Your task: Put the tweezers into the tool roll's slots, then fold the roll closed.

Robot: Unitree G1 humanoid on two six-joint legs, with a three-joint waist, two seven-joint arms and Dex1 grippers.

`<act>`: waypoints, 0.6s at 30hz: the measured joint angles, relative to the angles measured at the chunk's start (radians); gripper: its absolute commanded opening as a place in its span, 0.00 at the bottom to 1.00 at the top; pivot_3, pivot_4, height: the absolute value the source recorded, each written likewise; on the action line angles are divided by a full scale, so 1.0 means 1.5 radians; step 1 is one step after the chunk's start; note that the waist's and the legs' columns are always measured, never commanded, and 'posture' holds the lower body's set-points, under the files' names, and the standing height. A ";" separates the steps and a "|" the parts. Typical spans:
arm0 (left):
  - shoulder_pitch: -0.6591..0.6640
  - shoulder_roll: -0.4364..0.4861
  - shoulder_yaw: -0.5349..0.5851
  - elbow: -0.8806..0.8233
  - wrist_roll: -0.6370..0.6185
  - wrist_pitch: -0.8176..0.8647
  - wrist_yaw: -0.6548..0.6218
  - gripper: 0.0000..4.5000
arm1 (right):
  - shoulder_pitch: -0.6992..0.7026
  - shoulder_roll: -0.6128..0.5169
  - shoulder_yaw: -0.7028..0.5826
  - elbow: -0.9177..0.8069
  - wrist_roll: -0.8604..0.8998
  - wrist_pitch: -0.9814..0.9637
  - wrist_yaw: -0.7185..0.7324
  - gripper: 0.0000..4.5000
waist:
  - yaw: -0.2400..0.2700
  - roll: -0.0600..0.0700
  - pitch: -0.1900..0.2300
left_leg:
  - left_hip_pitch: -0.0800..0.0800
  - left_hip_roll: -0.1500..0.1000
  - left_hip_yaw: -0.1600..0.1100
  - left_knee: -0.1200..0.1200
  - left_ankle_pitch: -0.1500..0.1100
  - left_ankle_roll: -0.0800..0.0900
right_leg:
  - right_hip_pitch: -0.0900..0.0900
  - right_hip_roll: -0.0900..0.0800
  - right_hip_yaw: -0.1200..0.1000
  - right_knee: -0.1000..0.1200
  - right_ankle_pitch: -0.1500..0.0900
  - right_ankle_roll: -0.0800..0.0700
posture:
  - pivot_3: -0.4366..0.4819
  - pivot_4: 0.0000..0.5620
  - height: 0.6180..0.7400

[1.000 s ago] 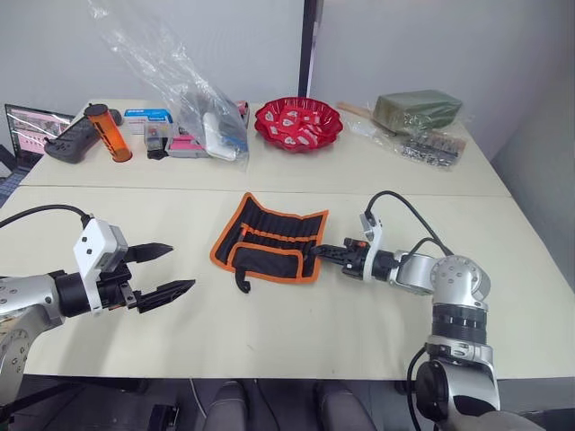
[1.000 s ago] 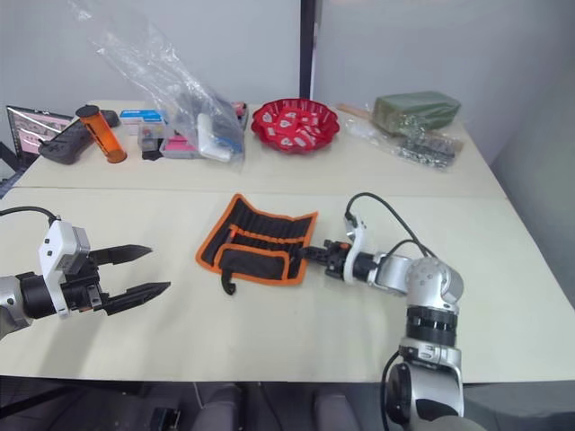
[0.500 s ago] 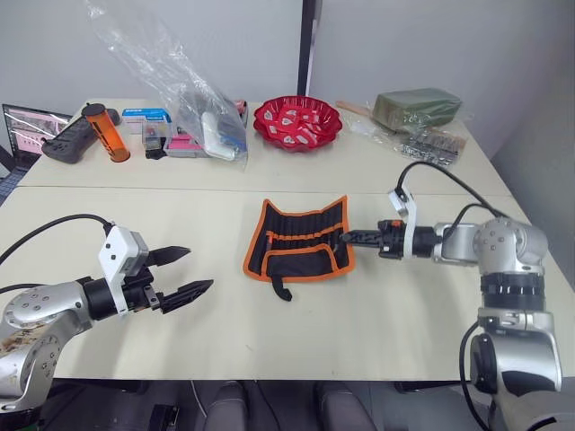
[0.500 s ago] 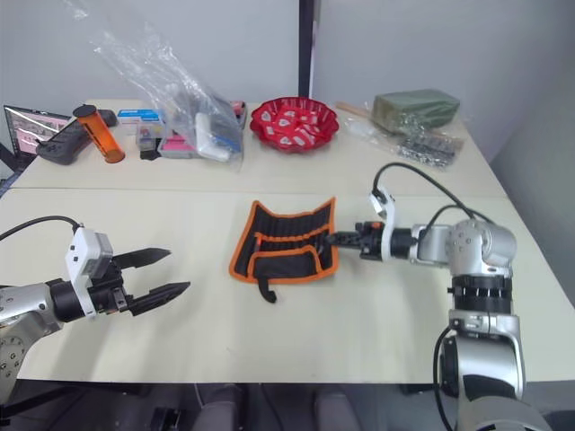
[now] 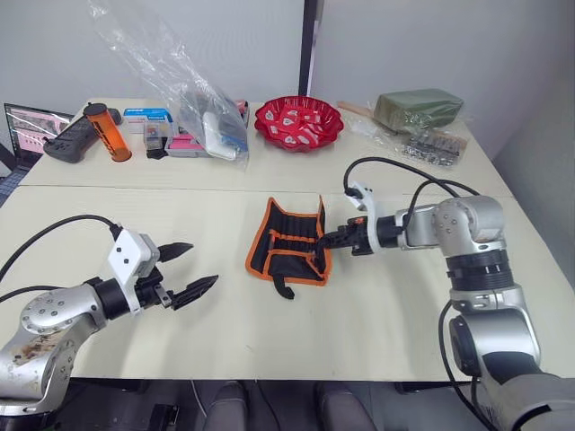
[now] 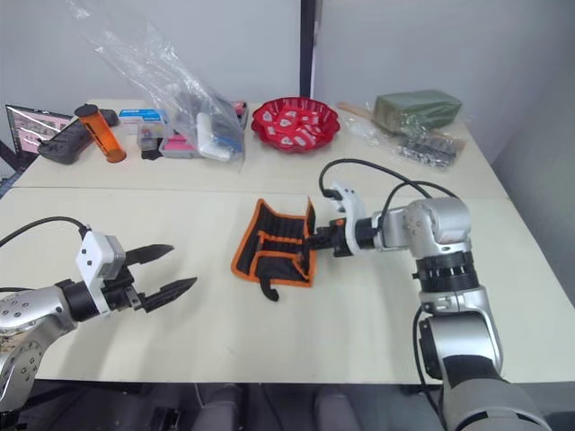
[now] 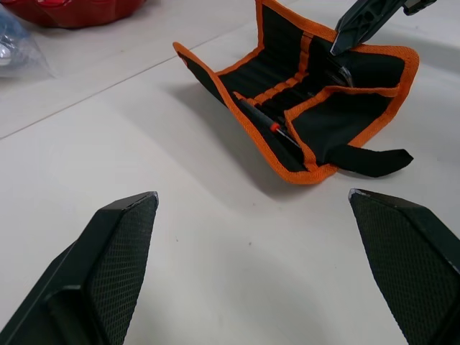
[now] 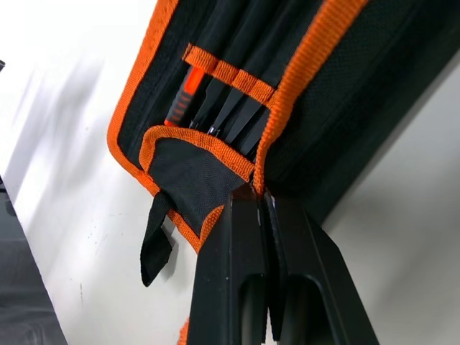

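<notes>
Now the right gripper, jaws clamped on the roll's 3 o'clock edge, has lifted it toward 9; folding underway. Left gripper gapes idle.

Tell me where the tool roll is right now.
The tool roll lies mid-table in the head views, in front of the red bowl; the right claw is shut on its right-hand edge, lifting it, while the open left claw hovers off to its left.
</notes>
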 measured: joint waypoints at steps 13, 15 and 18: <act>-0.009 -0.013 -0.035 0.000 0.022 -0.017 0.024 1.00 | -0.003 0.049 0.041 0.058 -0.036 -0.058 0.033 0.43 | 0.000 0.000 0.000 | 0.000 0.000 0.000 0.000 0.000 0.000 | 0.000 0.000 0.000 0.001 0.000 0.000 | 0.48 0.27 0.91; -0.009 -0.013 -0.035 0.000 0.022 -0.022 0.024 1.00 | -0.003 0.050 0.041 0.058 -0.033 -0.058 0.047 0.59 | 0.000 0.000 0.000 | 0.000 0.000 0.000 0.001 0.000 0.000 | 0.000 0.000 0.000 0.001 0.000 0.000 | 0.48 0.27 0.91; -0.009 -0.013 -0.037 0.000 0.023 -0.026 0.023 1.00 | 0.001 0.045 0.044 0.057 -0.029 -0.066 0.073 0.80 | 0.000 0.000 0.000 | 0.000 0.000 0.000 0.001 0.000 0.000 | 0.000 0.000 0.000 0.001 0.000 0.000 | 0.48 0.27 0.91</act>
